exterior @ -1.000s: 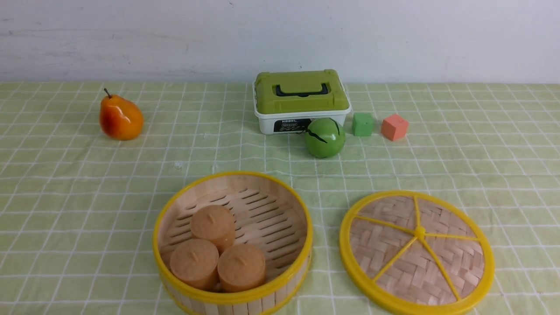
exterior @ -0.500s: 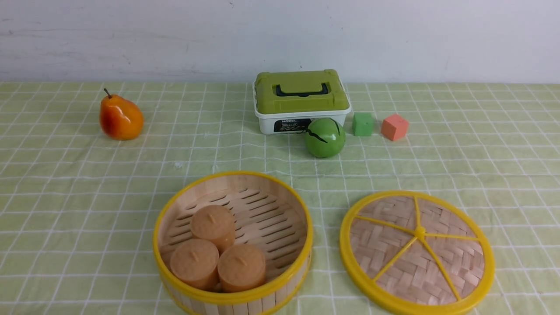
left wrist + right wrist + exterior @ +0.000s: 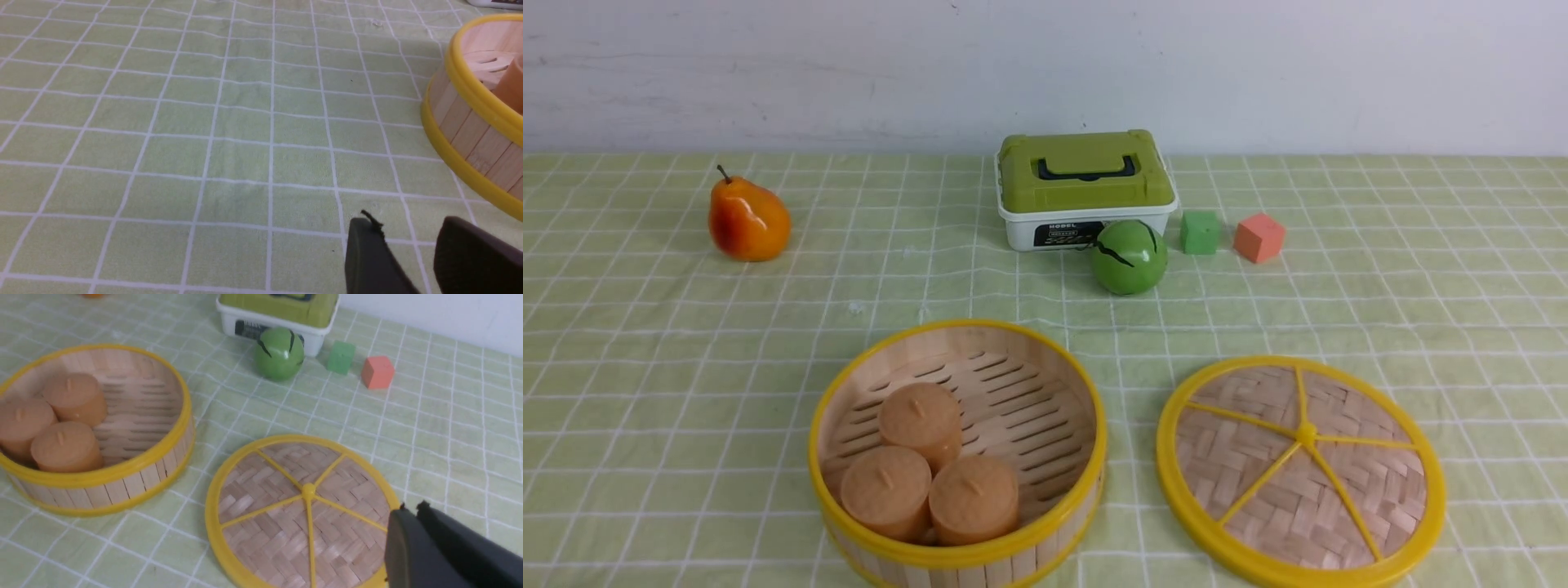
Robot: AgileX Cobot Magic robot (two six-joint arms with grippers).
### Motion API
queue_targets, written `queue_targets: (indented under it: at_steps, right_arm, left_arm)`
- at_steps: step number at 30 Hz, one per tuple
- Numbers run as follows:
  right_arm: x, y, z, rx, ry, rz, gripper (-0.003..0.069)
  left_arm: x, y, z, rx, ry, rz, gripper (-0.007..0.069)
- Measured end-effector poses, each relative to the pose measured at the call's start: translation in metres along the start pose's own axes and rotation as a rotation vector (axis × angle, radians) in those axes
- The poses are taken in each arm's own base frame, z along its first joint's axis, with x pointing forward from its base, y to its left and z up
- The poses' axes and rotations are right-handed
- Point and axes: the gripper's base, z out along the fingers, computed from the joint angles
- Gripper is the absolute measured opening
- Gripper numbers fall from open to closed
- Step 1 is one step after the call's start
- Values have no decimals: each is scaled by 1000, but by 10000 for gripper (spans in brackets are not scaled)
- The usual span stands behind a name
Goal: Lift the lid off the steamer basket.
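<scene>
The steamer basket [image 3: 1045,376] stands open at the front middle, with three tan buns [image 3: 923,416] inside. The lid [image 3: 1298,465] lies flat on the cloth just right of it, apart from the basket. Neither gripper shows in the front view. In the left wrist view my left gripper [image 3: 402,226] is open and empty above bare cloth, with the basket's wall [image 3: 470,130] a short way off. In the right wrist view my right gripper [image 3: 410,508] is shut and empty, hanging over the lid's [image 3: 286,514] rim; the basket [image 3: 135,473] also shows.
A white box with a green top [image 3: 1086,188] stands at the back middle, a green ball [image 3: 1129,257] in front of it. A green cube [image 3: 1201,232] and an orange cube [image 3: 1258,237] sit to its right. A pear [image 3: 747,220] lies at the back left.
</scene>
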Motion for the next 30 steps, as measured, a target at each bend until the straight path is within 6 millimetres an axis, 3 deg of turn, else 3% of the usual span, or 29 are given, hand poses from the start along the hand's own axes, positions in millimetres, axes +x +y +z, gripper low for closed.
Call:
queue_targets:
  at_steps: [5, 6, 9, 16, 22, 30]
  right_arm:
    - [56, -2, -7, 46, -58, 1, 13]
    - [59, -3, -7, 56, -59, 1, 13]
    - [94, -10, -7, 192, -85, 37, 17]
    - [145, -27, 13, 435, -92, 228, 24]
    - [149, -29, 18, 441, -156, 227, 28]
    - [154, -26, 19, 387, -97, 221, 36]
  left_arm:
    - [0, 0, 0, 0, 0, 0, 239]
    - [0, 0, 0, 0, 0, 0, 239]
    - [0, 0, 0, 0, 0, 0, 239]
    - [0, 0, 0, 0, 0, 0, 239]
    - [0, 0, 0, 0, 0, 0, 239]
    - [0, 0, 0, 0, 0, 0, 239]
